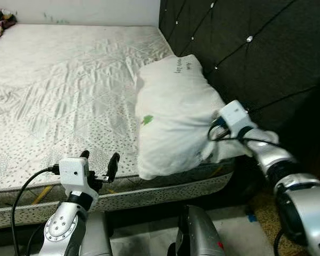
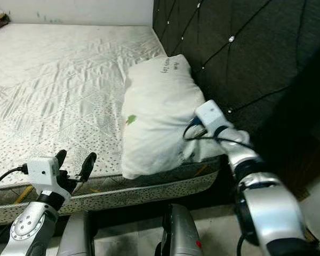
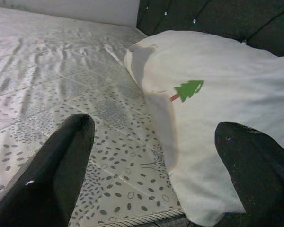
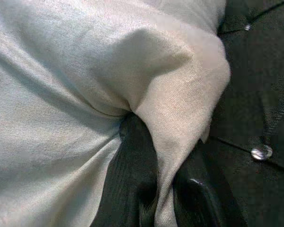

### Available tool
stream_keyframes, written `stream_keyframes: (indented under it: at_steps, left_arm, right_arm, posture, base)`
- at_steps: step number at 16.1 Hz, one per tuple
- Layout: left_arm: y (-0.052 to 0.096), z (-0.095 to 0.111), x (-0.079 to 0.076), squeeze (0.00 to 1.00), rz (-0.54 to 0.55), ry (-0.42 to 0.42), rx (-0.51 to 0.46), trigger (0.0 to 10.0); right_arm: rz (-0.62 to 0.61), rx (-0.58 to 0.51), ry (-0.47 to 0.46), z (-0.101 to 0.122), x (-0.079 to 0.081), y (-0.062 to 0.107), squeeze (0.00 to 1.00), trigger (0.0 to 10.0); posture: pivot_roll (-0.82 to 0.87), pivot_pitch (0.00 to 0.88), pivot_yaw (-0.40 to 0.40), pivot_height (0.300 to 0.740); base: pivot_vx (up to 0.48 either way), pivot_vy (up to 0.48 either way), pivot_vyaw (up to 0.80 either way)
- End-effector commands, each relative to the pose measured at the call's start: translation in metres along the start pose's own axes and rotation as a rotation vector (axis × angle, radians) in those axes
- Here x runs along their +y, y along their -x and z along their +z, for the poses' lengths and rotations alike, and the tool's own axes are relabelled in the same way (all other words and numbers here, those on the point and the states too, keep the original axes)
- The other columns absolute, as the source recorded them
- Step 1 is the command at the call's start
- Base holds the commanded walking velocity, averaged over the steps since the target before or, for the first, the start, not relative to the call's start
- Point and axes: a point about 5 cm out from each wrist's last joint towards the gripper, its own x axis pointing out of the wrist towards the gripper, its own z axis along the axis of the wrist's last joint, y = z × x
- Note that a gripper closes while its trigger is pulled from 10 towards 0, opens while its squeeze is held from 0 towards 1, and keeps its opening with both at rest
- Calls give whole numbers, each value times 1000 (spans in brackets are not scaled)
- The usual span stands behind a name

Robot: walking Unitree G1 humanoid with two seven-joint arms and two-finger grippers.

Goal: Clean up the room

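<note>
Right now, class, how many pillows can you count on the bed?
1. The white pillow lies on the mattress against the dark headboard, its near corner pinched by the right gripper. Others may be out of frame.

Silver arms, white wrist boxes, black cables, black-fingered left gripper (image 1: 99, 160).

Pillow (image 1: 173, 112): white, wrinkled case, small green tree print, faint lettering near far end. Lies lengthwise on bed (image 1: 64, 96) against dark headboard (image 1: 256, 48), near corner overhanging mattress edge.
</note>
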Motion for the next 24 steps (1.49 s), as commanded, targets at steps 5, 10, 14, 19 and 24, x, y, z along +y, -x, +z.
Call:
stream_keyframes:
  at_steps: [5, 10, 14, 19, 24]
  left_arm:
    - [-1, -3, 1, 0, 6, -14, 22, 10000]
    - [-1, -3, 1, 0, 12, -16, 22, 10000]
    - [-1, -4, 2, 0, 12, -18, 27, 10000]
    - [-2, -4, 4, 0, 10, -27, 27, 10000]
    - [-4, -3, 3, 0, 3, -32, 28, 10000]
  right_arm:
    - [-17, -81, 40, 14, 9, -4, 1000, 10000]
    - [-236, -144, 25, 28, -16, 0, 1000, 10000]
    - [-457, -434, -58, 73, -51, 17, 1000, 10000]
    - [-387, -307, -102, 38, -28, 11, 1000, 10000]
    - [-121, -74, -45, -14, 17, 6, 1000, 10000]
  posture:
    - [94, 30, -84, 558]
    - [94, 31, -85, 558]
    - [87, 31, -83, 558]
    - [88, 25, -72, 558]
    - [89, 19, -74, 558]
  base:
    - [0, 0, 0]
    - [0, 0, 0]
    - [0, 0, 0]
    - [0, 0, 0]
    - [0, 0, 0]
